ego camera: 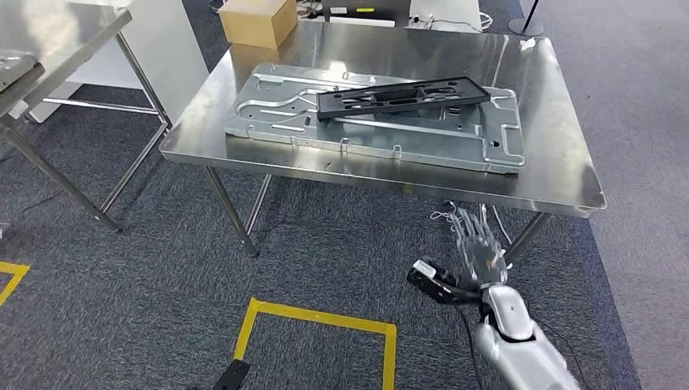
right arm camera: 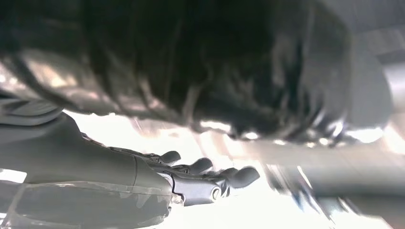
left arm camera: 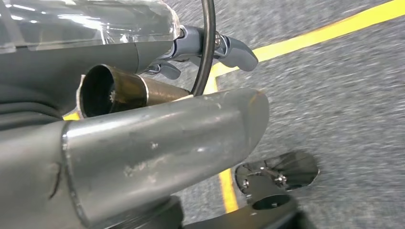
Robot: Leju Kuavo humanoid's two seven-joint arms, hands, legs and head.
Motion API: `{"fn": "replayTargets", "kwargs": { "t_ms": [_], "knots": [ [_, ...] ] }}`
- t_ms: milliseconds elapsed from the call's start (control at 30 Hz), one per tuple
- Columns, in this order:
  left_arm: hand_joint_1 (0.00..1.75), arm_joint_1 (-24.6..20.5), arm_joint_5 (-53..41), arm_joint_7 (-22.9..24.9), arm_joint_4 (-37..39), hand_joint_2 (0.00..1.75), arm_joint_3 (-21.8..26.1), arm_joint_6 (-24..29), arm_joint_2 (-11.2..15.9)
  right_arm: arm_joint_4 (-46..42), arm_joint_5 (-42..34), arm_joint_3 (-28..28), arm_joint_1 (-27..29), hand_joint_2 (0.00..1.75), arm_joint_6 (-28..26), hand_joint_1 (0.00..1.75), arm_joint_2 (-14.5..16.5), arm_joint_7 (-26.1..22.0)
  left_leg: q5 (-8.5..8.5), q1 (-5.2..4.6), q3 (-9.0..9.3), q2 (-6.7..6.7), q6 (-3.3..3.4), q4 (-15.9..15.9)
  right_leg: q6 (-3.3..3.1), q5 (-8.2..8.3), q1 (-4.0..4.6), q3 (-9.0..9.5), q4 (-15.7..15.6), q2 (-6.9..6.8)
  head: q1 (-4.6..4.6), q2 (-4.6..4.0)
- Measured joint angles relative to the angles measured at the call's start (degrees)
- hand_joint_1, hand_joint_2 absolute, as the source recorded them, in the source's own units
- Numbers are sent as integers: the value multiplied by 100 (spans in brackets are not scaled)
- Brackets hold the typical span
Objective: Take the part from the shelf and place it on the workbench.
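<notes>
A long black part (ego camera: 402, 96) lies flat across a silver pressed-metal plate (ego camera: 374, 130), which rests on the steel workbench (ego camera: 569, 162). My right hand (ego camera: 479, 248) hangs in front of the workbench, below its near edge. Its fingers are spread and hold nothing. In the right wrist view the same hand (right arm camera: 191, 179) reaches out with straight fingers (right arm camera: 243, 175) beside a blurred, shiny part of my own body. My left hand (left arm camera: 143, 124) hangs low over the carpet, its fingers (left arm camera: 234, 50) loosely extended and empty.
A cardboard box (ego camera: 258, 20) stands at the workbench's far left corner. A second steel table (ego camera: 49, 32) stands at the left. Yellow tape (ego camera: 325, 318) marks a square on the grey carpet before the bench. Thin cables hang under the bench near my right hand.
</notes>
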Motion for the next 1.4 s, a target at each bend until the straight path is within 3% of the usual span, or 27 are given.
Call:
{"fn": "replayTargets", "kwargs": {
  "t_ms": [33, 67, 100, 133, 200, 267, 333, 400, 433, 500, 567, 600, 633, 700, 733, 800, 867, 933, 1000, 1067, 1100, 1133, 1167, 1267, 1300, 1367, 1400],
  "knots": [
    [0, 18, 24, -18, 0, 0, 22, 20, 0, 223, -309, -208, 156, 0, -17, 0, 95, -66, -309, 11, -69, -1, -32, 365, -11, 71, 1, -87, 0, -6, -5, 0],
    [0, 29, 43, -34, 0, 0, 41, 34, 0, 452, -533, -412, 298, 0, -62, 0, 181, -147, -498, 21, -112, 0, -57, 727, -7, 141, 3, -180, 8, -13, -6, 0],
    [0, 39, 56, -45, 0, 0, 56, 43, 1, 659, -666, -580, 413, 0, -104, 0, 250, -218, -542, 28, -107, 0, -72, 1000, -1, 211, 5, -280, 23, -17, -6, 0],
    [0, 46, 62, -50, 0, 0, 67, 48, 2, 848, -746, -718, 497, 0, -117, 0, 302, -248, -453, 31, -16, -1, -75, 1100, 8, 279, 5, -390, 43, -16, -8, 0],
    [0, 42, 62, -52, 0, 0, 85, 57, 7, 1159, -977, -936, 587, 0, 55, 0, 374, -139, -204, 31, 483, -13, -37, 679, 38, 404, 4, -587, 91, 9, -9, 0],
    [0, 6, 61, -54, 0, 0, 96, 69, 23, 1517, -1546, -1273, 663, 0, 479, 0, 440, 89, -299, 5, 1211, -52, 43, -219, 94, 500, 14, -683, 119, 24, -6, 0],
    [0, -22, 60, -58, 0, 0, 108, 76, 35, 1949, -2229, -1756, 819, 0, 856, 0, 489, 188, -453, -40, 1561, -81, 119, -735, 170, 593, 10, -670, 95, -3, -3, 0],
    [0, -14, 61, -51, 2, 0, 125, 75, 35, 2342, -2593, -2205, 1022, 0, 996, 0, 519, 143, -362, -47, 1507, -67, 200, -804, 246, 655, -9, -670, 67, -10, -3, 0],
    [0, -10, 61, -45, 4, 0, 132, 74, 37, 2498, -2660, -2379, 1107, 0, 1024, 0, 529, 124, -292, -39, 1452, -48, 256, -820, 269, 551, -16, -712, 127, 5, -2, 0],
    [0, -19, 60, -41, 7, 0, 141, 73, 44, 2734, -2772, -2640, 1217, 0, 1107, 0, 551, 189, -138, -32, 1294, 10, 349, -836, 291, 2, -38, -866, 556, 42, 6, 0],
    [0, -29, 59, -43, 7, 0, 145, 70, 48, 2920, -2892, -2852, 1299, 0, 1200, 0, 569, 288, 12, -50, 1088, 40, 386, -817, 315, -545, -47, -1010, 1292, 54, 10, 0],
    [0, -28, 58, -43, 7, 0, 145, 68, 48, 2995, -2930, -2942, 1339, 0, 1225, 0, 575, 313, 86, -56, 975, 45, 384, -796, 327, -614, -47, -1021, 1593, 57, 11, 0],
    [0, -26, 59, -43, 7, 0, 146, 67, 48, 3056, -2957, -3016, 1374, 0, 1244, 0, 581, 336, 153, -60, 858, 47, 375, -765, 335, -530, -47, -955, 1734, 59, 10, 0],
    [0, -27, 61, -43, 7, 0, 149, 67, 48, 3154, -3040, -3144, 1419, 0, 1292, 0, 590, 421, 256, -61, 630, 53, 343, -670, 334, -210, -51, -526, 1417, 58, 10, 0],
    [0, -29, 64, -43, 7, 0, 151, 67, 48, 3193, -3104, -3215, 1434, 0, 1321, 0, 597, 468, 293, -67, 534, 54, 321, -609, 325, -185, -42, -191, 1008, 58, 9, 0],
    [0, -31, 68, -43, 7, 0, 157, 72, 49, 3260, -3259, -3380, 1477, 0, 1353, 0, 622, 493, 347, -78, 418, 53, 264, -507, 285, -360, -17, 331, 247, 59, 6, 0],
    [0, -25, 70, -41, 7, 0, 171, 75, 51, 3322, -3380, -3553, 1546, 87, 1339, 0, 674, 406, 409, -77, 389, 53, 183, -490, 217, -463, 7, 439, -10, 58, 4, 0],
    [0, -1, 72, -38, 10, 0, 181, 73, 55, 3379, -3430, -3669, 1602, 175, 1317, 0, 753, 289, 364, -53, 351, 42, 90, -445, 118, -373, -3, 374, -18, 43, 4, 0],
    [0, 25, 74, -37, 15, 0, 182, 72, 57, 3408, -3428, -3716, 1610, 175, 1310, 0, 839, 209, -37, -23, 216, 25, 6, -85, 35, -255, -20, 272, -31, 34, 2, 0],
    [0, 31, 79, -37, 17, 0, 183, 76, 57, 3416, -3400, -3731, 1593, 175, 1307, 0, 918, 175, -540, 2, 16, 18, -62, 600, 12, -153, -15, 144, -25, 38, 0, 0],
    [0, 33, 83, -37, 17, 0, 183, 81, 57, 3420, -3384, -3732, 1587, 175, 1304, 0, 955, 172, -649, 13, -37, 18, -83, 891, 17, -108, -11, 82, -19, 38, 0, 0],
    [0, 39, 85, -37, 18, 0, 183, 87, 57, 3425, -3371, -3732, 1583, 175, 1301, 0, 987, 174, -641, 22, -3, 18, -95, 1018, 26, -68, -10, 23, -12, 36, 0, 0],
    [0, 46, 93, -39, 19, 0, 183, 94, 58, 3433, -3365, -3733, 1582, 175, 1299, 0, 1013, 178, -542, 28, 146, 18, -95, 918, 40, -37, -9, -24, -3, 36, 0, 0],
    [0, 54, 132, -46, 20, 0, 185, 112, 70, 3459, -3362, -3752, 1585, 175, 1296, 0, 1084, 200, -249, 19, 1014, 6, -14, -270, 100, 28, -6, -84, 18, 35, 1, 0],
    [0, 57, 146, -49, 21, 0, 185, 116, 75, 3467, -3363, -3760, 1586, 175, 1294, 0, 1103, 207, -220, 3, 1198, 1, 25, -557, 130, 50, -3, -86, 20, 31, 1, 0],
    [0, 71, 161, -53, 23, 0, 186, 120, 81, 3480, -3365, -3766, 1589, 175, 1289, 0, 1121, 217, -203, -19, 1273, -2, 77, -731, 182, 79, 12, -98, 23, 25, 1, 0],
    [0, 79, 163, -54, 25, 0, 187, 121, 81, 3486, -3365, -3767, 1591, 175, 1286, 0, 1125, 220, -192, -18, 1262, -1, 85, -754, 146, 91, 20, -104, 17, 25, 1, 0]
  ]
}}
